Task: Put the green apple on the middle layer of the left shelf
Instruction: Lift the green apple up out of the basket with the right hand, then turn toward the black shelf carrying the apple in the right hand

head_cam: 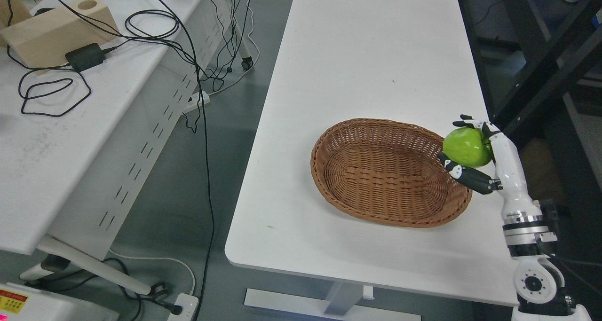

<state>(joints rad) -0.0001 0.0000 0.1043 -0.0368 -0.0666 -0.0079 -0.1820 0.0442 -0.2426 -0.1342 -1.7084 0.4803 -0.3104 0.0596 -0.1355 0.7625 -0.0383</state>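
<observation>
Glossy green apple (466,146) sits gripped in the right hand's (475,154) curled fingers (463,173) beside the oval wicker basket (390,170).

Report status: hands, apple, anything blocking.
Right hand shut on green apple, held above basket rim's right end. Left hand not in view. Basket empty. Shelf at right edge of frame; nothing blocking seen.

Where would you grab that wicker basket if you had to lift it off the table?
Probably the near long rim of the basket, from above: it lies open and empty, so fingers can hook over the woven edge. The right end is crowded by the right hand holding the green apple.
</observation>
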